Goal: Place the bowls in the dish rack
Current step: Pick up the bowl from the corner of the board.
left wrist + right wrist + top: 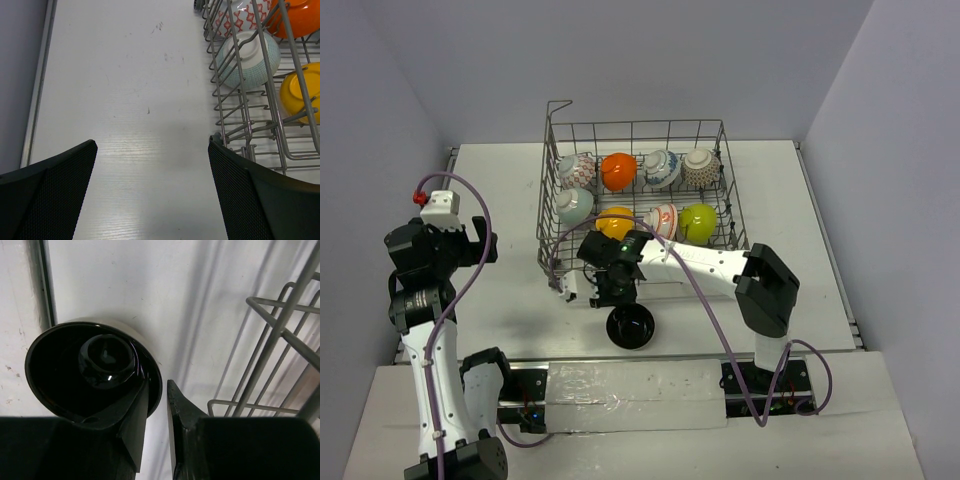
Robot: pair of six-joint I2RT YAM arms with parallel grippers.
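R gripper (158,390) jaws only slightly apart, straddling rim of black bowl (60,360): one finger inside, other just outside. Bowl sits on table (510,190), just beside dish rack (632,124). L gripper (152,146) wide open, empty.

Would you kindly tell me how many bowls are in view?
9. In the dish rack, back row: red-patterned, orange, blue-patterned, white-patterned; front row: teal, yellow, red-and-white, lime. The black bowl sits on the table. The arm may hide more.
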